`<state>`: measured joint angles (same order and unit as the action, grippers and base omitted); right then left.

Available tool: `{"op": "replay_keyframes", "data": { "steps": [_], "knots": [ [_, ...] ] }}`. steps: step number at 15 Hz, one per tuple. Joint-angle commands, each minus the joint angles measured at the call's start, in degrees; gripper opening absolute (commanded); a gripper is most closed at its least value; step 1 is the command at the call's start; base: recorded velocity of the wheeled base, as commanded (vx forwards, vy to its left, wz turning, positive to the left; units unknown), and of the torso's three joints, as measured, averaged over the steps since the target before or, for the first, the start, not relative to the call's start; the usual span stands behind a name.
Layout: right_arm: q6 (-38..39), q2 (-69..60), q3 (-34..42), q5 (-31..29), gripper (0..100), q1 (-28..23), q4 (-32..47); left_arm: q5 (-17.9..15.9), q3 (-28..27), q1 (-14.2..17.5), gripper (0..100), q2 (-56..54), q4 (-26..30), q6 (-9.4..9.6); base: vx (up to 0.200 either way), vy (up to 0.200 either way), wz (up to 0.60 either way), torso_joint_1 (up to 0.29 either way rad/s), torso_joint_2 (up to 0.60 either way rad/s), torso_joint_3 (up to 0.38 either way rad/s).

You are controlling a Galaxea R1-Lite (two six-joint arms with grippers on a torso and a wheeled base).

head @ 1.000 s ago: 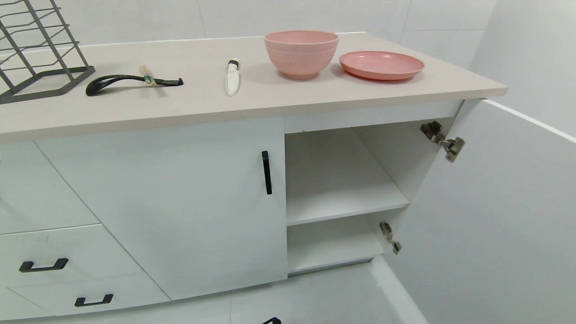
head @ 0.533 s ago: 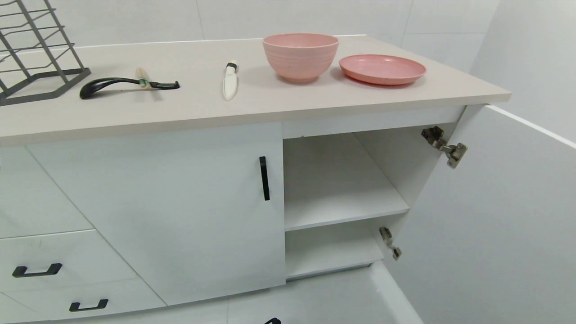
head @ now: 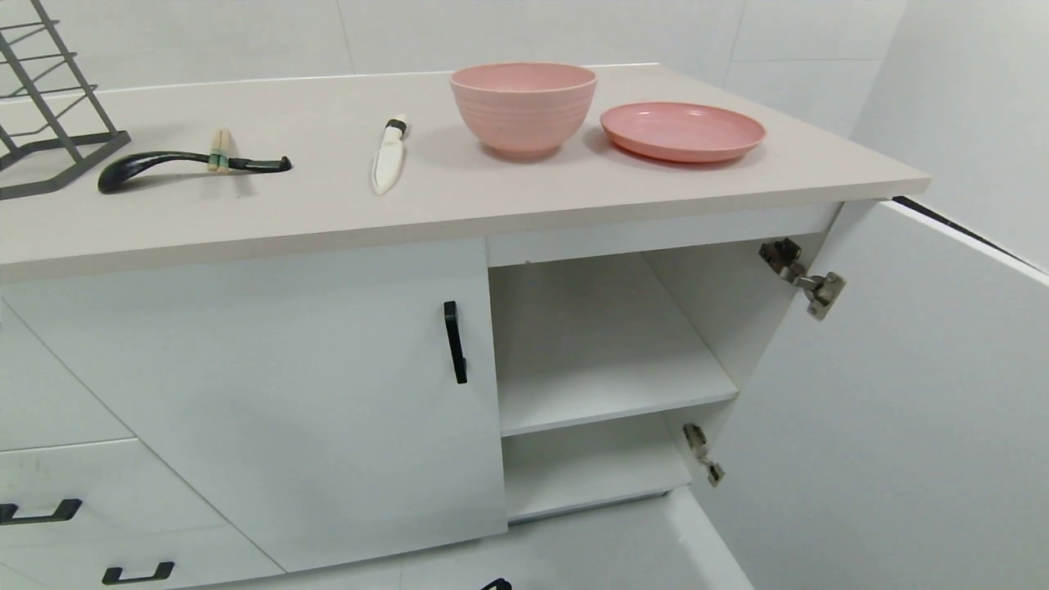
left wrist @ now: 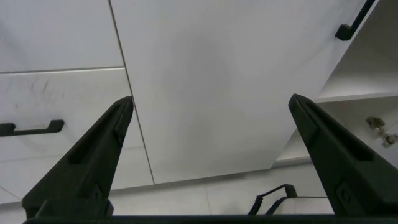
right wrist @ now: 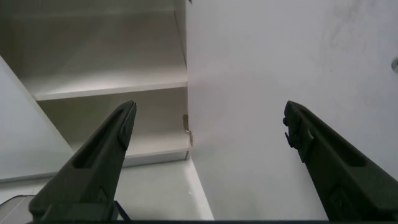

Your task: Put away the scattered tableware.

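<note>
Above the open cabinet [head: 287, 393], your desk [head: 328, 205] carries the pink plate [head: 682, 131] just beside the pink bowl [head: 523, 108], with the black spoon [head: 176, 162] and the white knife [head: 387, 160] further left. Your left tool [left wrist: 211, 102] and right tool [right wrist: 209, 109] are spread wide, empty.

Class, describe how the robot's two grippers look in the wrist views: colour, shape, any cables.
The left gripper and the right gripper each have two matte black fingers, broad at the base and tapering like angular wedges to narrow tips. No markings can be seen. A black coiled cable lies near the left gripper.
</note>
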<state>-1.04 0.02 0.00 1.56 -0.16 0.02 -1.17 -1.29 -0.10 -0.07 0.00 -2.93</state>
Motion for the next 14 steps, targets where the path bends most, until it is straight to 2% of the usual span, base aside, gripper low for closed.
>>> {"op": "replay_keyframes", "data": {
  "steps": [1,5,6,7,10,11,12,13,14],
  "knots": [
    [-0.02,-0.02,0.0,0.02,100,0.07,-0.11,0.03,-0.03,0.1,100,0.07,-0.09,-0.06,0.0,0.0,0.0,0.09,-0.12,-0.027],
    [-0.02,-0.02,0.0,-0.07,100,0.07,-0.11,0.64,-0.03,0.1,100,0.07,-0.18,-0.06,0.0,0.0,0.0,0.217,-0.09,-0.095],
    [-0.02,-0.02,0.0,0.02,100,0.07,-0.11,1.87,0.15,0.1,100,0.07,-0.7,0.2,0.0,0.0,0.0,0.256,-0.29,-0.203],
    [-0.02,-0.02,0.0,0.02,100,0.07,-0.11,3.1,0.24,0.1,100,0.07,-1.41,0.55,0.0,0.0,0.0,0.256,-0.51,-0.281],
    [-0.02,-0.02,0.0,0.02,100,0.07,-0.11,2.58,0.24,0.1,100,0.07,-1.23,0.55,0.0,0.0,0.0,0.183,-0.65,-0.176],
    [-0.02,-0.02,0.0,0.02,100,0.07,-0.11,1.87,0.24,0.1,100,0.07,-1.41,0.9,0.0,0.0,0.0,0.227,-0.52,-0.207],
    [-0.02,-0.02,0.0,0.02,100,0.07,-0.11,0.82,0.33,0.1,100,0.07,-1.49,2.49,0.0,0.0,0.0,0.251,-0.5,-0.198],
    [-0.02,-0.02,0.0,0.02,100,0.07,-0.11,-0.68,0.33,0.1,100,0.07,-1.49,2.84,0.0,0.0,0.0,0.242,-0.48,-0.207],
    [-0.02,-0.02,-0.09,0.02,100,0.07,-0.11,-3.66,0.33,0.1,100,0.07,-1.41,2.84,0.0,0.0,0.0,0.183,-0.49,-0.227]
  ]
}}
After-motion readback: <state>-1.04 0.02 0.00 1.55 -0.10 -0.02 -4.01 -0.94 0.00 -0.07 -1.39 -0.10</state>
